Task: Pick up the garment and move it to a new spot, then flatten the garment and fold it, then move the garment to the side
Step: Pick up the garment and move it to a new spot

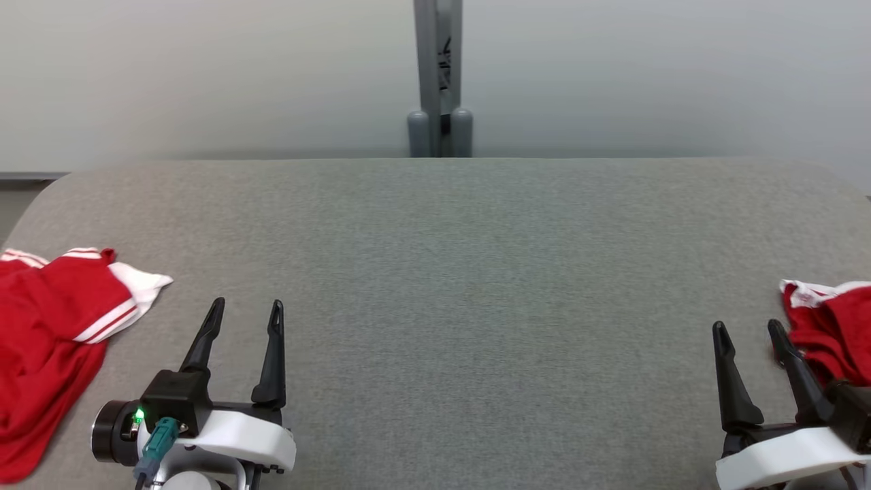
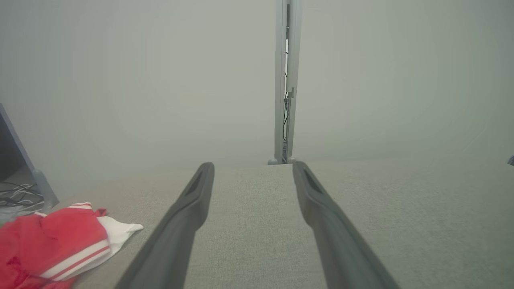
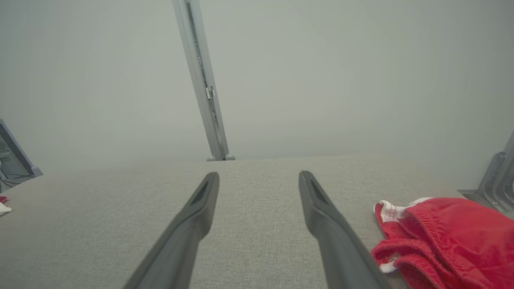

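A red garment with white striped trim [image 1: 54,320] lies crumpled at the table's left edge, also seen low left in the left wrist view [image 2: 60,245]. A second red garment with white trim [image 1: 830,327] is bunched at the right edge, and it lies low right in the right wrist view [image 3: 445,237]. My left gripper [image 1: 246,314] [image 2: 253,168] stands open over bare table, to the right of the left garment. My right gripper [image 1: 748,330] [image 3: 259,176] is open too, its right finger close beside the right garment. Nothing is between either pair of fingers.
The grey fabric-covered table [image 1: 449,272] spreads wide between the two garments. A grey upright post [image 1: 439,75] rises behind its far edge against a pale wall. Cables [image 2: 18,192] and a frame leg lie off the table's left side.
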`<state>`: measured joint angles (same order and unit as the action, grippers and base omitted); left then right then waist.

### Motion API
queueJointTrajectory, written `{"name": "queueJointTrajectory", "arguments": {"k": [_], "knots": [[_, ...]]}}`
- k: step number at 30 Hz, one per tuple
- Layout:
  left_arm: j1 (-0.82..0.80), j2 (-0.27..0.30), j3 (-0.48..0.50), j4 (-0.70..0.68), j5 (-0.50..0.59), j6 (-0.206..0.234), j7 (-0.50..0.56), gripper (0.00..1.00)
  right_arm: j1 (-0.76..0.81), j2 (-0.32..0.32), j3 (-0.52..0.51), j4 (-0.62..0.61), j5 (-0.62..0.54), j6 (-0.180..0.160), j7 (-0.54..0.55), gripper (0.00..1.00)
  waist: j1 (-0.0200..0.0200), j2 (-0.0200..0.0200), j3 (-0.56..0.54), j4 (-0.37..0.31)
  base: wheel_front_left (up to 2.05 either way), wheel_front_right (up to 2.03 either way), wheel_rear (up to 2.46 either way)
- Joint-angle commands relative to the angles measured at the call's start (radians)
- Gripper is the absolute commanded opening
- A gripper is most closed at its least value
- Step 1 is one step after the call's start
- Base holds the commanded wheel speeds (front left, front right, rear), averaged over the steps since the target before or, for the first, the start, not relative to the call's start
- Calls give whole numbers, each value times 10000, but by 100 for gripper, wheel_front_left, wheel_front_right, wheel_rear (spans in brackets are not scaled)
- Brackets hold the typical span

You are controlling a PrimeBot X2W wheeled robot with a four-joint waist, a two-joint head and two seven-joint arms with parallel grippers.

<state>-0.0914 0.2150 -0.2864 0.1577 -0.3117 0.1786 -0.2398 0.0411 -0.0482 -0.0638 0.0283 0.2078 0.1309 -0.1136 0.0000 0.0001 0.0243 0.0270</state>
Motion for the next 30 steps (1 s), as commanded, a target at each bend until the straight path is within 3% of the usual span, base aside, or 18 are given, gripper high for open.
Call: {"name": "queueJointTrajectory", "arguments": {"k": [1, 5, 13, 19, 24, 30], "knots": [[-132, 20, 80, -48, -101, 66, -61, 100, 59, -46, -4, -145, -116, 1, 32, 100, 0, -1, 17, 432, 0, 0, 0], [-170, -25, 182, -122, -155, 93, -116, 100, 7, -45, 151, -344, -180, 1, 130, 100, 0, -1, 45, 1008, 0, 0, 0], [130, -119, 766, -316, -265, 394, -218, 100, -84, -46, 575, -704, -306, 2, 368, 100, 0, -1, 74, 3051, 0, 0, 0], [404, -171, 1060, -507, -253, 478, -233, 100, -44, -49, 795, -728, -127, 2, 468, 100, 0, -1, 79, 4141, 0, 0, 0], [496, -178, 1169, -686, -124, 453, -231, 100, -81, -51, 863, -687, -38, 0, 458, 100, 0, -1, 93, 4692, 0, 0, 0], [512, -153, 1219, -698, -22, 328, -233, 100, -163, -52, 952, -588, 44, 0, 403, 100, 0, -1, 136, 4852, 0, 0, 0]]}}
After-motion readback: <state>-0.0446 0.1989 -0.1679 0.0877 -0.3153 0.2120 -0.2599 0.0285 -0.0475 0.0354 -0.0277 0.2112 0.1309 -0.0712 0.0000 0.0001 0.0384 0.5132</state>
